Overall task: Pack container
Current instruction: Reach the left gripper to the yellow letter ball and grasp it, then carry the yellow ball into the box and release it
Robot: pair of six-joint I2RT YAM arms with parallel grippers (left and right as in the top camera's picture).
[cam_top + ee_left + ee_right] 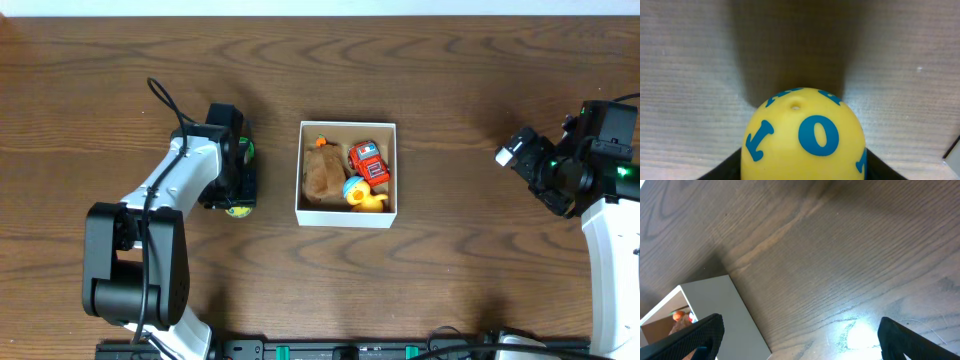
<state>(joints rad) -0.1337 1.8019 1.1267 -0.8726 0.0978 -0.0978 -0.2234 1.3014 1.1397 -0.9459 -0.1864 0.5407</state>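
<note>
The container [346,218], a square white box with a tan inside, stands at the table's middle. It holds a brown plush toy [322,172], a red toy [368,162] and a yellow duck [366,197]. My left gripper [238,192] is left of the box, low at the table, shut on a yellow ball with blue letters [238,210]. In the left wrist view the ball [802,135] fills the space between the dark fingers [802,171]. My right gripper [522,157] is open and empty, far right of the box. The right wrist view shows its open fingers [800,330] over bare wood and the box's white wall [725,315].
The dark wooden table [450,80] runs all around the box. The arm bases and a black rail [350,350] sit along the front edge.
</note>
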